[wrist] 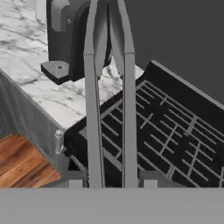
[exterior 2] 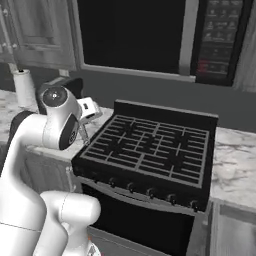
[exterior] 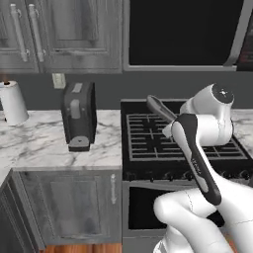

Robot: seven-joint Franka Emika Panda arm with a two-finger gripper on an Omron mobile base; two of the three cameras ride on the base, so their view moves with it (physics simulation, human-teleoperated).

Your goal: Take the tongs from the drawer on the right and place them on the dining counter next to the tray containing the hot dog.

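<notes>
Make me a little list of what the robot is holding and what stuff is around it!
held thing: tongs, two long arms gripped near the bottom of the hand view
gripper: shut on the tongs, fingers outside each arm
tongs in left base view: sticking up past the wrist
below: black stove with grates
beside stove: marble worktop
on worktop: dark coffee machine, paper towel roll
floor: wood

I'm looking over a black stove (exterior 2: 150, 150) set between white marble worktops (exterior: 44, 143), a dark coffee machine (exterior: 79, 116) standing beside a paper towel roll (exterior: 12, 101), grey cabinets (exterior: 59, 34) hanging above, wood floor (wrist: 22, 159) showing below.
</notes>
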